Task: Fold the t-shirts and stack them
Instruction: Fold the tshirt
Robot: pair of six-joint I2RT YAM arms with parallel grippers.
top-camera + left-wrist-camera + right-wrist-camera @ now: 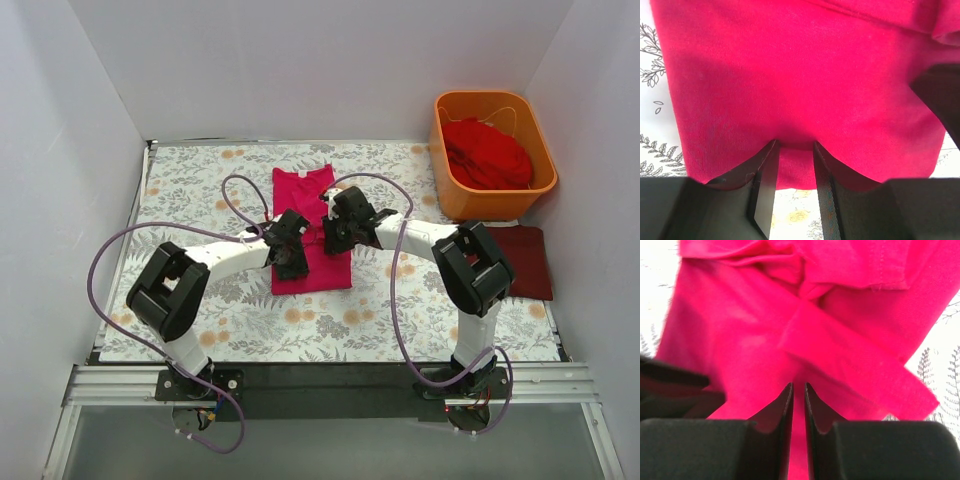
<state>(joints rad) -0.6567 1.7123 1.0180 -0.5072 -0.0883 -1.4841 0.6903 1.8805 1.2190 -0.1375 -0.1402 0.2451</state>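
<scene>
— Left gripper: what do you see?
— Your fingers stand a narrow gap apart at the hem of the magenta t-shirt, with fabric between them. Pinched or not, I cannot tell. Your right gripper is nearly closed, with pink fabric visible through the thin slit.
— What's around?
— That shirt lies lengthwise mid-table on the floral cloth. The maroon t-shirt lies flat at the right edge, partly behind your right arm. The scarlet t-shirt is bunched in the orange tub in the far right corner.
— Anything hidden?
— Both grippers cover the magenta shirt's middle. Your right wrist view is blurred, and a loose fold crosses it.
</scene>
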